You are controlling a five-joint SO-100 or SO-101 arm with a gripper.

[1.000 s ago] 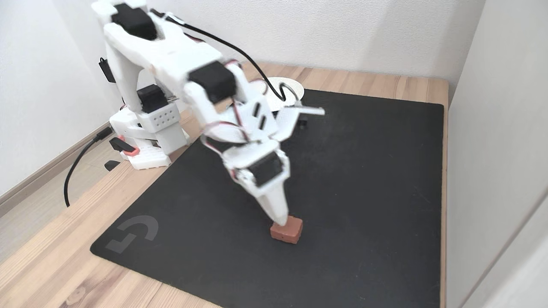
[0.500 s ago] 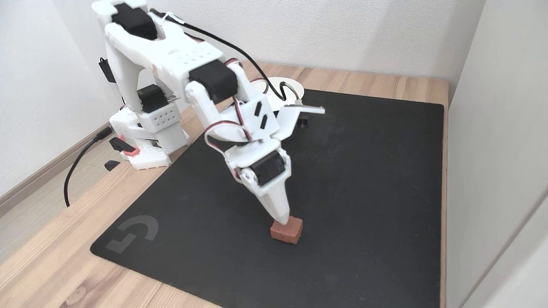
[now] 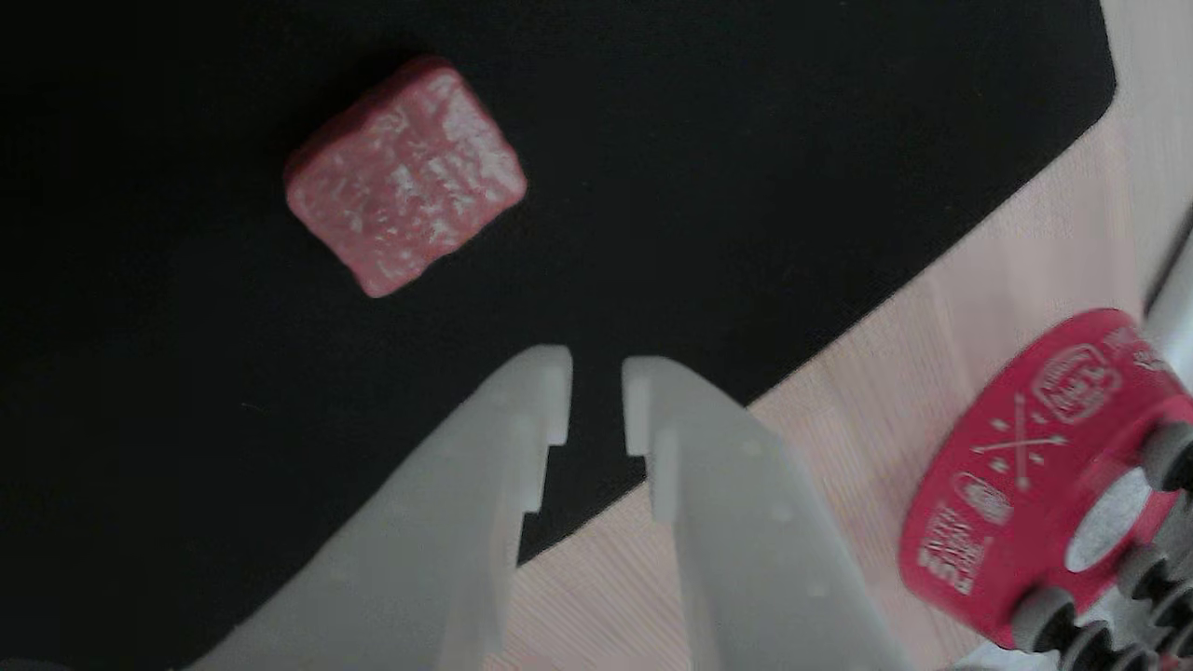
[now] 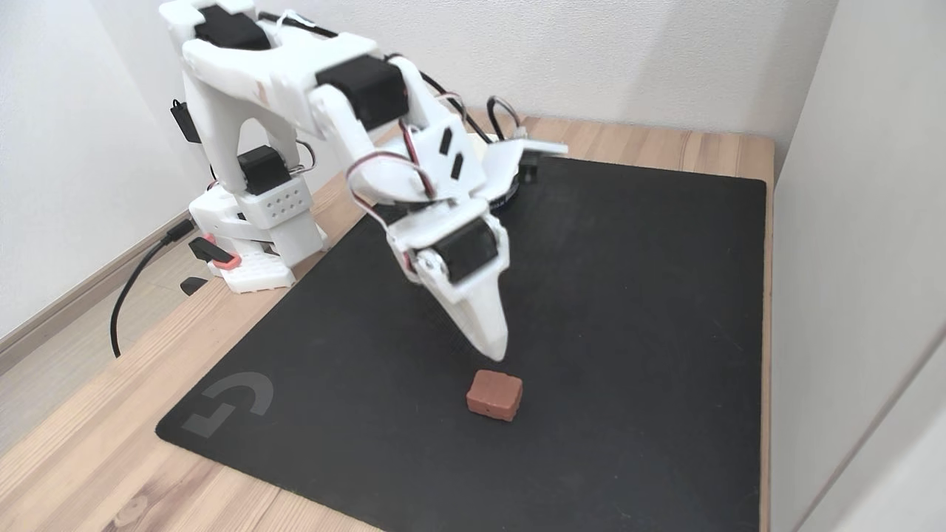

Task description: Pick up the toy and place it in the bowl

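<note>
Gripper [image 3: 596, 396] hangs above the mat [image 4: 628, 295], jaws nearly shut w/ a thin gap, holding nothing; toy [image 4: 494, 395] lies flat on the mat approx 6 o'clock of the tip in fixed view. Risk: gap looks narrower than the toy, so a descent w/o opening would likely land on top and shove or tip it.

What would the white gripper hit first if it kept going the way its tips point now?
Probably the black mat, just short of the small red rectangular block. The gripper hangs above, empty; depth is unclear.
</note>
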